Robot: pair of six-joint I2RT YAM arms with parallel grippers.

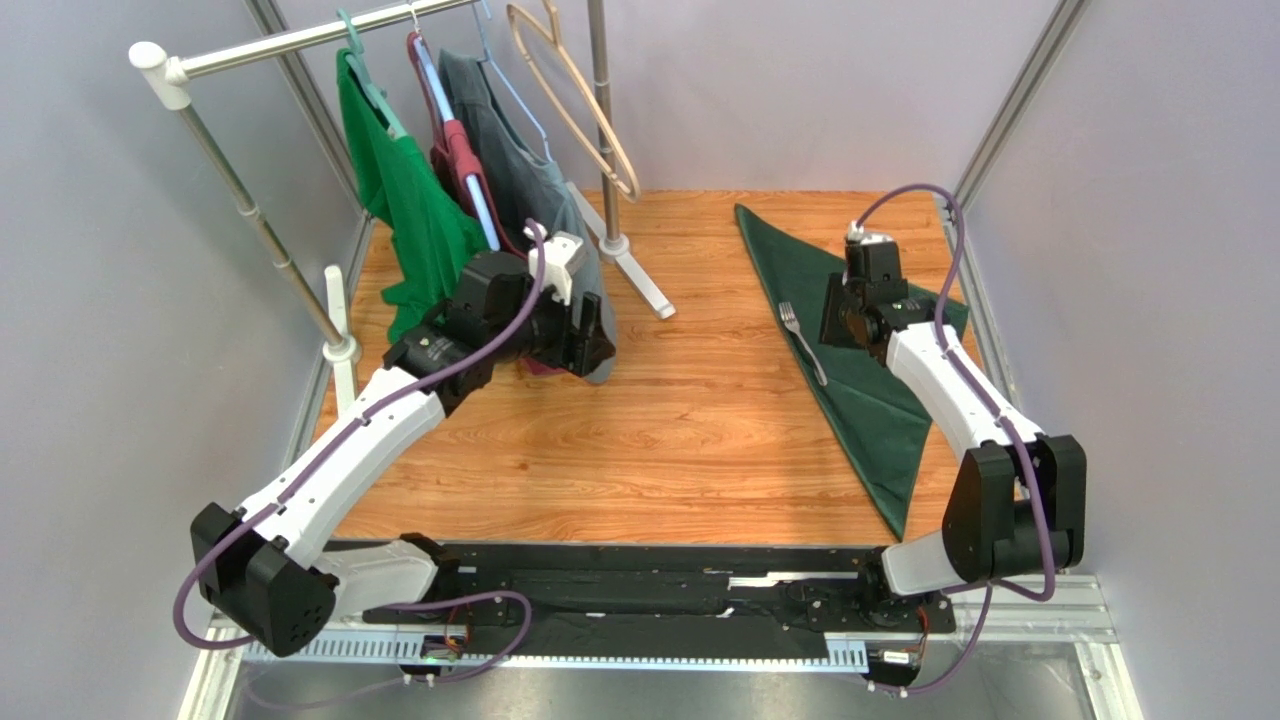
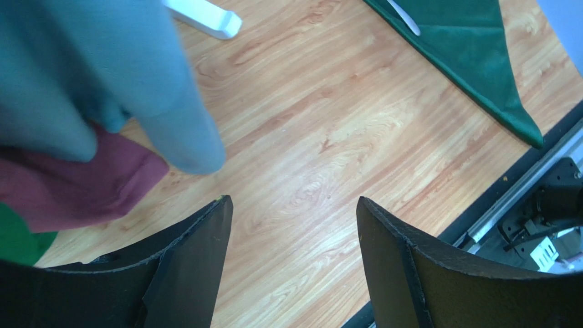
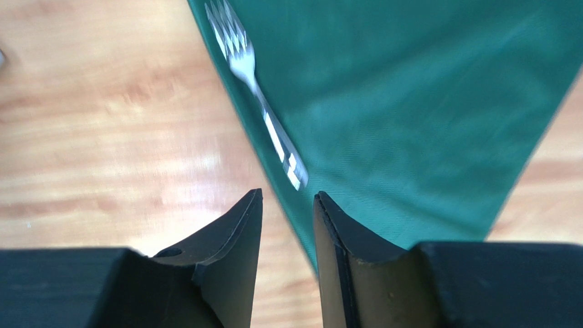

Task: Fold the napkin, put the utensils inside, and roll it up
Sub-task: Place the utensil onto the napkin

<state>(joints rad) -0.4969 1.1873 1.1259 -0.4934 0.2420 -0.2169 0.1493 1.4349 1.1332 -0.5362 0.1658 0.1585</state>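
Note:
The dark green napkin (image 1: 872, 393) lies folded into a long triangle on the right of the wooden table. The silver fork (image 1: 801, 342) lies along its left edge, tines to the far side. My right gripper (image 1: 836, 321) hovers over the napkin just right of the fork. In the right wrist view its jaws (image 3: 287, 198) stand a narrow gap apart and hold nothing, with the fork's handle end (image 3: 256, 89) just ahead on the napkin (image 3: 410, 102). My left gripper (image 1: 589, 342) is wide open and empty (image 2: 294, 205) by the hanging clothes. Its view catches the napkin (image 2: 472, 48) and fork (image 2: 404, 14).
A clothes rack (image 1: 256, 210) stands at the back left with a bright green shirt (image 1: 398, 195), a grey-green shirt (image 1: 519, 135), a maroon garment (image 1: 451, 150) and a bare beige hanger (image 1: 579, 90). Its white foot (image 1: 639, 270) reaches onto the table. Grey walls close both sides.

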